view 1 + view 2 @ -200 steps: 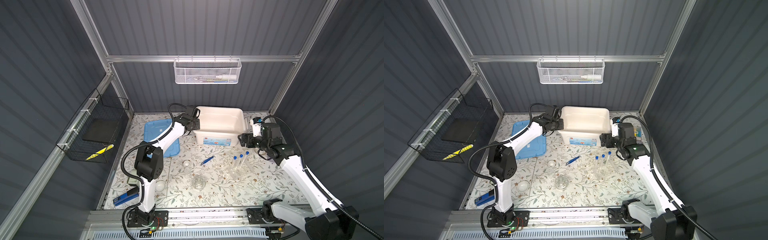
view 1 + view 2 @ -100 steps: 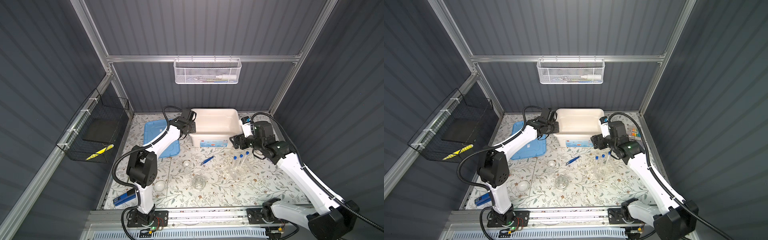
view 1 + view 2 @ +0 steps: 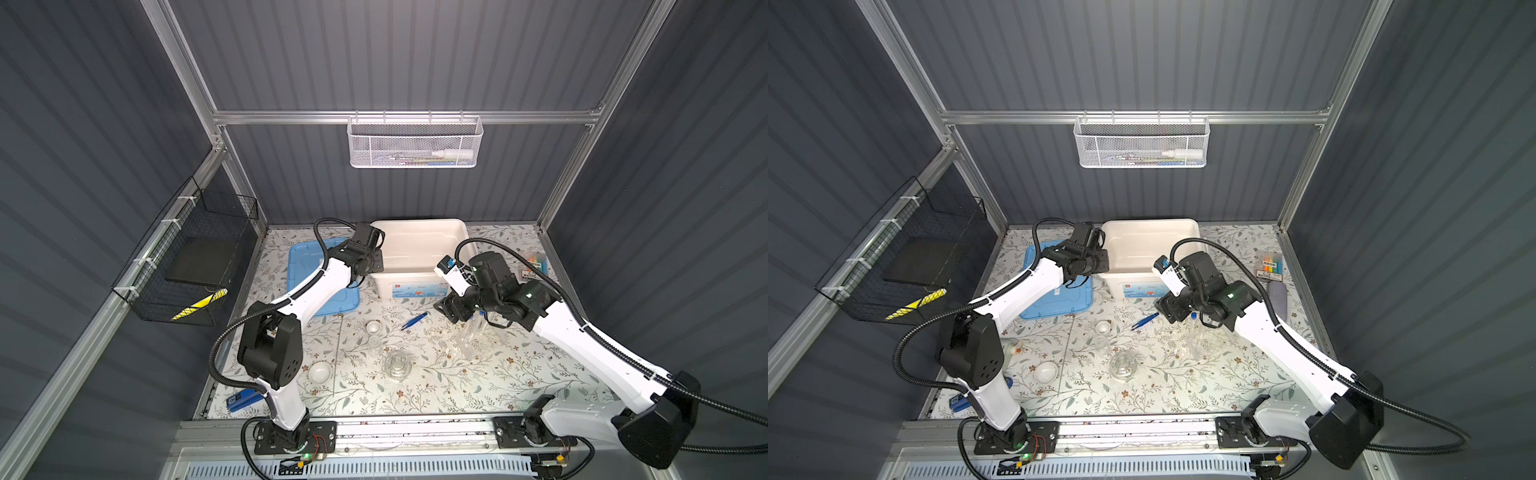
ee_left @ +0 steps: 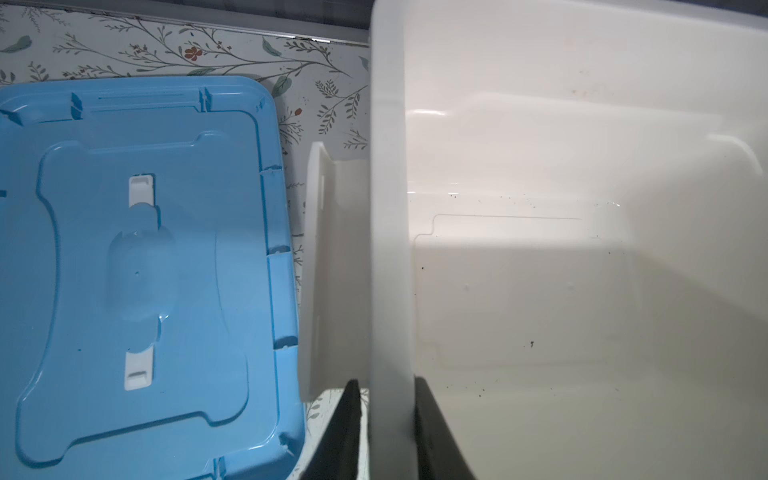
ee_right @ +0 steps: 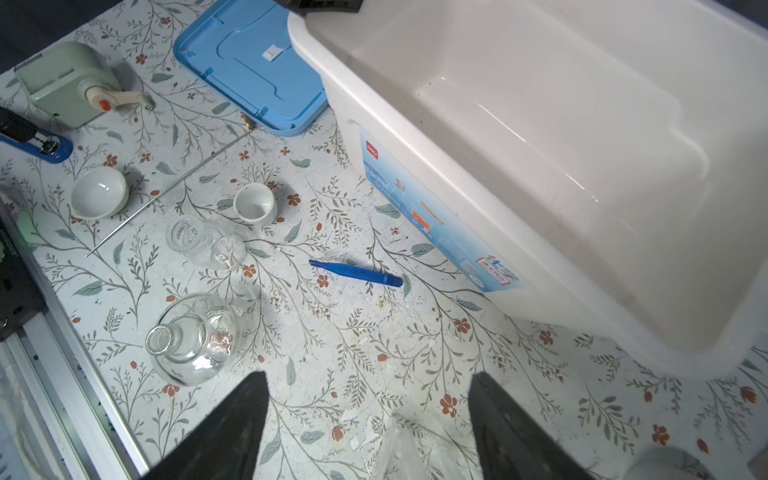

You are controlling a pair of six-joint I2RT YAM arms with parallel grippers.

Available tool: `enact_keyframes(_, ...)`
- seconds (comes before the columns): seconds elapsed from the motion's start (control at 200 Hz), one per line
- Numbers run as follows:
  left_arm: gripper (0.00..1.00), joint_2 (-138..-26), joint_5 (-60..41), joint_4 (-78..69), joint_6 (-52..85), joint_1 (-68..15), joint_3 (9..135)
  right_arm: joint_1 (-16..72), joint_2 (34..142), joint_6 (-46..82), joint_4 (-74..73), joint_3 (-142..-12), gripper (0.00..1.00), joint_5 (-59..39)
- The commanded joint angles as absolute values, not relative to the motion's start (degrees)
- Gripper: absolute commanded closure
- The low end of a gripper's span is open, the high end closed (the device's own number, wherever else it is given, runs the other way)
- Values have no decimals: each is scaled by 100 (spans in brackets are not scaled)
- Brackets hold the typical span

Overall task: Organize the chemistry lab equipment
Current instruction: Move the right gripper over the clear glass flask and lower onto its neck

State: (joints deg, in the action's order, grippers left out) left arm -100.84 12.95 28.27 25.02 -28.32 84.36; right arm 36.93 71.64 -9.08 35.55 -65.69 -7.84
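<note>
Grey ribbed walls are enclosing the floral surface [image 3: 457, 386] where I am working. At its back, my left jaws are straddling the wall of the white bin [image 3: 409, 286] nearest the blue lid [image 3: 303, 270]. They are set narrow, with one finger [image 4: 436, 436] inside against the wall and the other just outside it. Whether they are truly pinching, I cannot tell. That lid is lying flat just beside the bin.

My right jaws are hanging wide and empty above the surface in front of the bin, close over the blue-capped test tubes [image 3: 1196, 330], which my wrist is mostly hiding. Beyond my fingers [image 5: 232, 428], the blue tweezers [image 5: 357, 275] are lying near the bin's labelled front. Two small white dishes [image 5: 98, 192], two pieces of clear glassware [image 5: 193, 338] and the thin brass-tipped rod [image 5: 166, 191] are sitting apart on the surface, outside the bin.
</note>
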Motion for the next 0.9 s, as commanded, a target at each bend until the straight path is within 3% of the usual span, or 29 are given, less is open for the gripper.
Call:
enact_keyframes(0.0, 72, -9858, 1387, 2831, 2581, -2760, 8307, 3985, 7294, -1085, 3718, -6767, 22, -961)
enact_keyframes(0.095, 62, -9788, 1382, 2828, 2575, -2760, 8289, 4314, 7500, -1129, 3675, -6852, 22, -1028)
enact_keyframes(0.245, 30, -9580, 1439, 2723, 2575, -2762, 8180, 4711, 7872, -1225, 3712, -6999, 22, -1118)
enact_keyframes(0.425, 1, -9066, 1731, 2287, 2571, -2751, 7607, 5131, 8153, -1302, 3669, -7022, 21, -1355)
enact_keyframes(0.895, 0, -8519, 2348, 2274, 2720, -2682, 7075, 5755, 8739, -1336, 3856, -7083, 27, -1634)
